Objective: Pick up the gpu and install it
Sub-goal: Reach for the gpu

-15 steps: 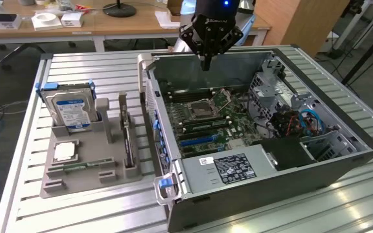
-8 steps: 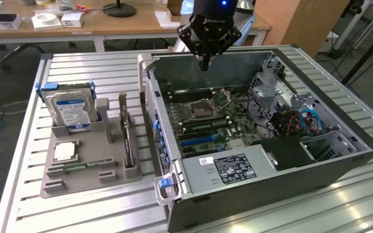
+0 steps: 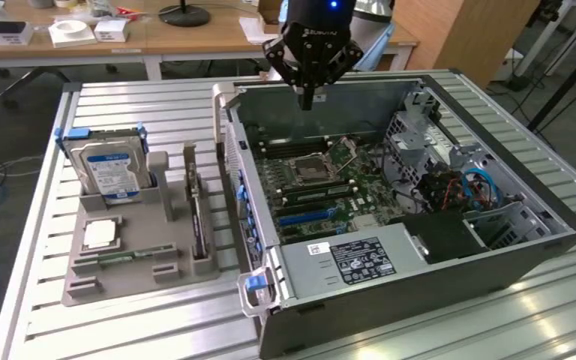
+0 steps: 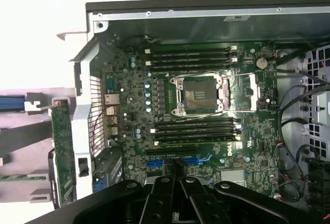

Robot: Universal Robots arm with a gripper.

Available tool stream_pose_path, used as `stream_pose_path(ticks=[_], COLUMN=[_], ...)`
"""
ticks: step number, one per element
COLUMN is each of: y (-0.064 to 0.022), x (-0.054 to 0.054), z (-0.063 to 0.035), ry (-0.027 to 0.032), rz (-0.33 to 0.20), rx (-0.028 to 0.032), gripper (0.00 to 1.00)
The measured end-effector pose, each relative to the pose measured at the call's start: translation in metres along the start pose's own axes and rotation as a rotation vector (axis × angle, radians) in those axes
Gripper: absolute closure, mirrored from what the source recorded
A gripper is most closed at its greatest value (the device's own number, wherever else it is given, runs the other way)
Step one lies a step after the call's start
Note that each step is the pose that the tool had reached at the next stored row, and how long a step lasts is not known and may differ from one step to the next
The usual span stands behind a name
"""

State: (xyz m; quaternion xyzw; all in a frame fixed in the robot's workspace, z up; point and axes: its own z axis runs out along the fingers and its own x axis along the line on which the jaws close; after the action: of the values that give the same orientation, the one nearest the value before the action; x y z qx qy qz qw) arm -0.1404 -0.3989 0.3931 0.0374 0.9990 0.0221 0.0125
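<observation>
Gripper (image 3: 306, 99) hangs over the open case (image 3: 418, 300), jaws together and empty; the gpu (image 3: 198, 217) in its holder (image 3: 118, 279) wants a square, edge-on approach

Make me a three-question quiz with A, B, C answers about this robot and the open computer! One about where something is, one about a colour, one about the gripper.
1. Where is the gpu?
A) standing in the grey holder beside the computer case
B) plugged in inside the case
C) held in the air
2. What colour is the hard drive label?
A) red
B) blue
C) yellow
3. How is the gripper?
A) wide open
B) shut on the gpu
C) shut, empty, above the open case

Answers:
1 A: it stands edge-on in a holder slot.
2 B: the label is blue.
3 C: its fingers meet with nothing between them.
</observation>
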Motion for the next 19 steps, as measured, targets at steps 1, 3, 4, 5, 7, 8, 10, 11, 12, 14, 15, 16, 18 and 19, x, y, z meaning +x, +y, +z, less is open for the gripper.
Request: stream_pose_path(ticks=[1,3,4,5,7,8,10,11,12,14,15,16,18,19], y=[-0.0001,-0.0005,-0.0006,-0.0008,-0.0012,-0.0014,-0.0017,-0.0019,-0.0021,-0.0025,-0.0026,-0.0028,-0.0031,-0.0033], x=[0.002,0.006,0.008,0.011,0.016,0.018,0.023,0.026,0.028,0.033,0.035,0.037,0.041,0.044], z=[0.0000,0.0000,0.0000,-0.0001,-0.0001,-0.0001,-0.0002,-0.0002,-0.0002,-0.0002,-0.0002,-0.0002,-0.0003,-0.0003], ry=[0.0000,0.0001,0.0001,0.0002,0.0004,0.0004,0.0006,0.0008,0.0010,0.0014,0.0017,0.0019,0.0024,0.0027], rz=[0.000,0.000,0.000,0.000,0.000,0.000,0.000,0.000,0.000,0.000,0.000,0.000,0.000,0.000], rx=[0.0000,-0.0001,0.0000,0.0000,0.0000,0.0000,0.0000,0.0000,0.0000,0.0001,0.0001,0.0001,0.0001,0.0002], gripper=[0.90,0.90,0.90,0.90,0.90,0.90,0.90,0.90,0.90,0.90,0.90,0.90,0.90,0.90])
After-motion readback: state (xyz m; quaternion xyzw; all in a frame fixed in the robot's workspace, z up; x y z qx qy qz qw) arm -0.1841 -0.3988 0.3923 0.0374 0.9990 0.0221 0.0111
